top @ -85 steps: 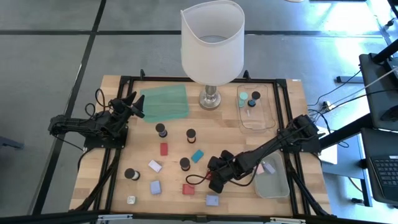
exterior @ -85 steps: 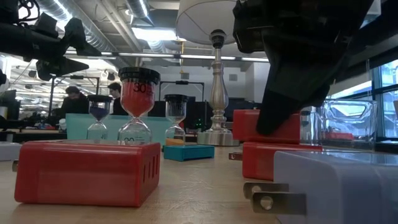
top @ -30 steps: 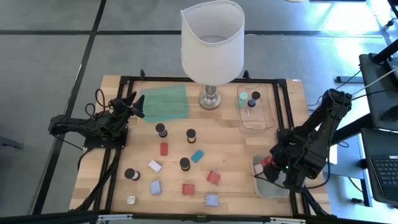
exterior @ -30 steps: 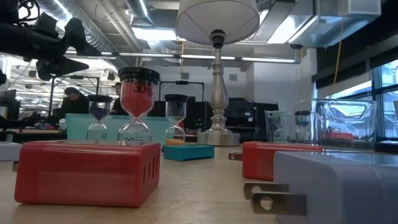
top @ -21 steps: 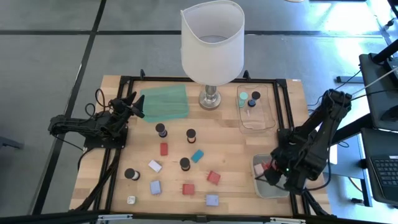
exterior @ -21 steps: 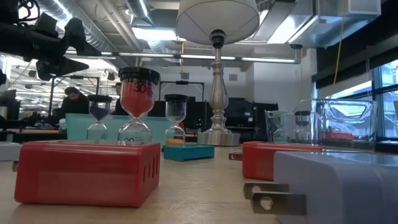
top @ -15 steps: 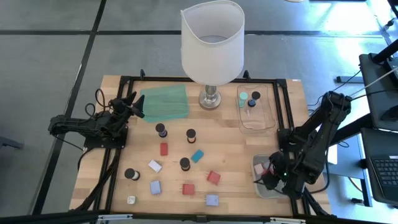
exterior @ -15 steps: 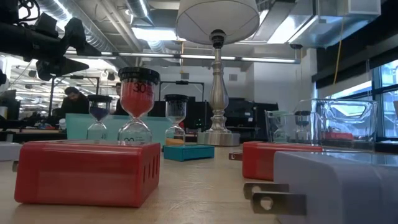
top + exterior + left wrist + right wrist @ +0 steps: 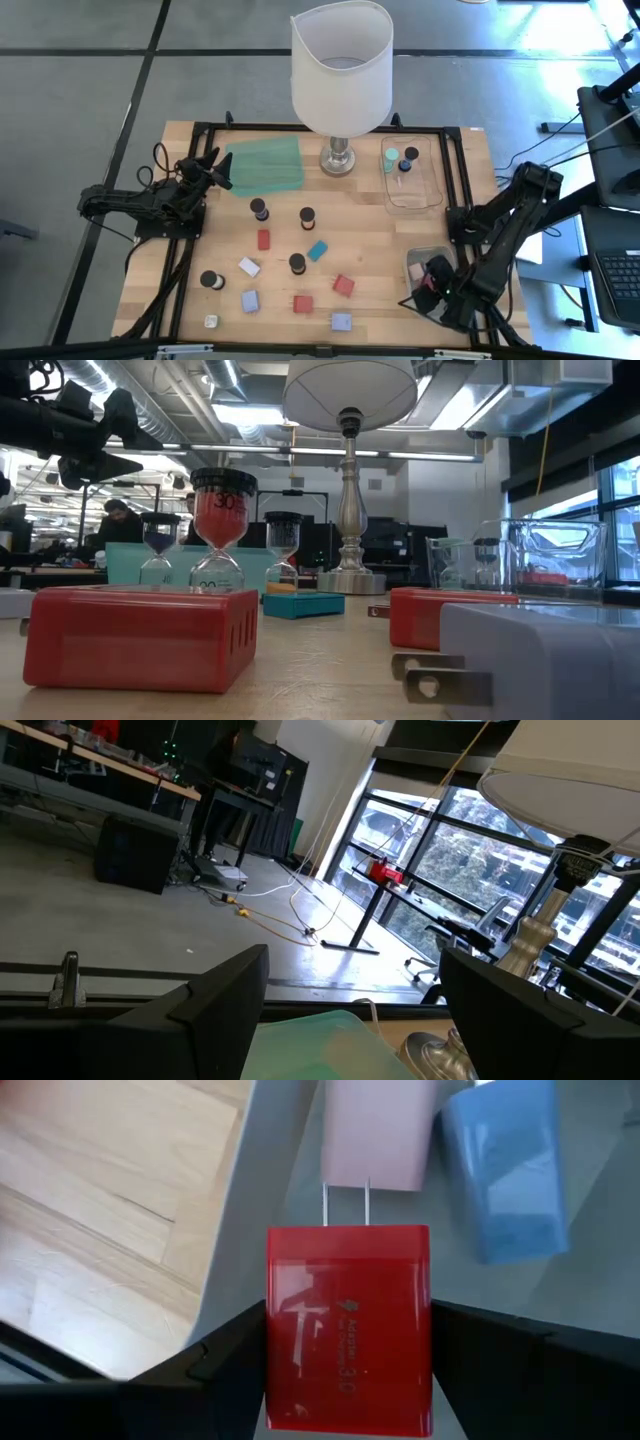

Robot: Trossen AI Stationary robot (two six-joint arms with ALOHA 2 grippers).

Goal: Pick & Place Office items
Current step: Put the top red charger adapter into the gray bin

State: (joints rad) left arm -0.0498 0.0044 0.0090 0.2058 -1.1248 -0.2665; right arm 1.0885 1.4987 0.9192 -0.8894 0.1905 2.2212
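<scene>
My right gripper [image 9: 430, 287] points down into the clear tray [image 9: 447, 306] at the near right, shut on a red block [image 9: 348, 1330]. A pink block [image 9: 378, 1130] and a blue block [image 9: 500, 1175] lie on the tray's floor beyond it. Red [image 9: 343, 285], lavender [image 9: 341, 321], white [image 9: 249, 267] and teal [image 9: 317, 250] blocks and dark-capped cylinders [image 9: 297, 263] lie scattered on the table. My left gripper [image 9: 350, 1020] waits open at the far left, level, beside the green mat [image 9: 265, 165]. My right gripper pinches the red block by two opposite sides [image 9: 280, 1340] between its two fingers. The fingers come from above, pointing down into the tray. The block's broad printed face is turned up toward the wrist camera. Whether it rests on the tray floor I cannot tell.
A lamp with a big white shade [image 9: 341, 65] stands at the far middle on its metal foot [image 9: 339, 160]. A second clear tray [image 9: 412, 190] at the far right holds a teal cylinder [image 9: 391, 157] and dark ones. Black frame rails [image 9: 463, 185] run along the table's sides.
My right gripper has risen a little and moved toward the table's right side, over to the near-right tray, rolling its wrist as it went. The red block has stayed between its fingers. Nothing else has shifted.
</scene>
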